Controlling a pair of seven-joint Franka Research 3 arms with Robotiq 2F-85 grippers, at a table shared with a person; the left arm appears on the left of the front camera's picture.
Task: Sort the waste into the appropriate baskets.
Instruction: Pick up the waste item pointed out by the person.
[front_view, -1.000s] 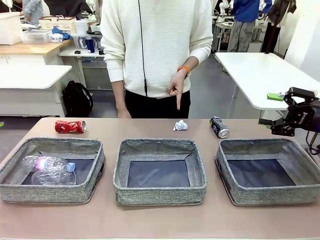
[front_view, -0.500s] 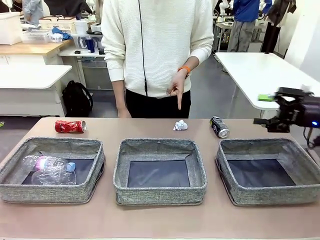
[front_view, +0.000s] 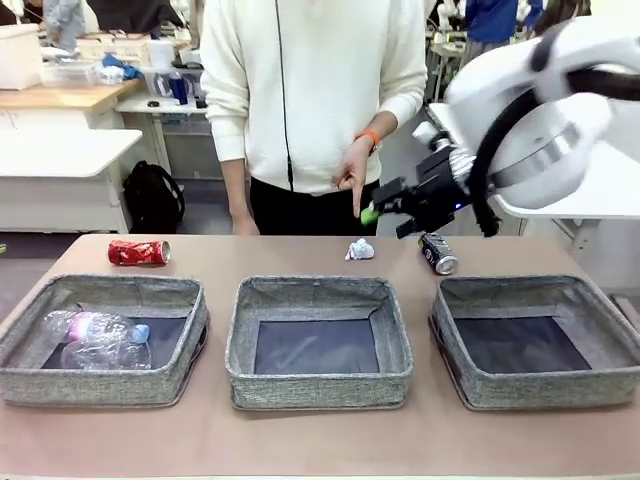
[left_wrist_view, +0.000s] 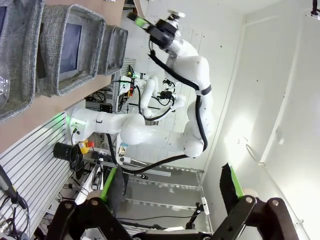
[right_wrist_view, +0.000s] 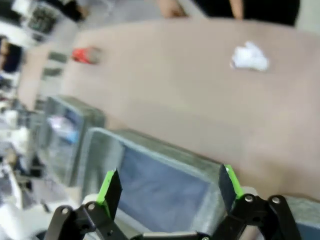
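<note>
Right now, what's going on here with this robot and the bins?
It's a litter-sorting job. A person's hand points down at a white paper wad on the table. The right arm's fingers hover open and empty above the table, near the wad and a black can. A red can lies at the far left. Clear plastic bottles lie in the left basket; the middle basket and right basket hold nothing.

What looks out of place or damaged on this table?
Nothing is spilled. The red soda can lies crushed on its side beyond the left basket, the black soda can lies tipped beyond the right basket, and a paper wad sits loose between them. Crumpled clear bottles lie in the left basket.
</note>
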